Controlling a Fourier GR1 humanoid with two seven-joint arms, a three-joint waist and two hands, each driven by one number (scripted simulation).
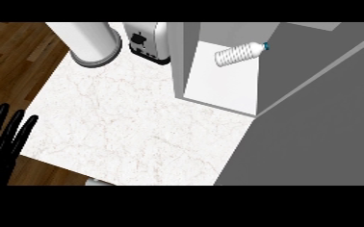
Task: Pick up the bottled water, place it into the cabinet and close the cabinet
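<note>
A ribbed clear plastic water bottle with a blue cap (242, 53) lies tilted inside the open grey cabinet (220, 84), far right of the left hand (16, 133), whose fingers (28, 127) rest straight and spread at the white marble worktop (135, 120) edge. Closing likely comes next: push the wide grey door (313, 125) steadily, clear of the bottle.

One water bottle (241, 53) lies in the one open cabinet (220, 84), upper right of the frame. One toaster (148, 41) and one white cylindrical container (91, 41) stand at the upper left. One hand (13, 133) shows at the left edge. One marble counter (135, 125) fills the centre.
</note>
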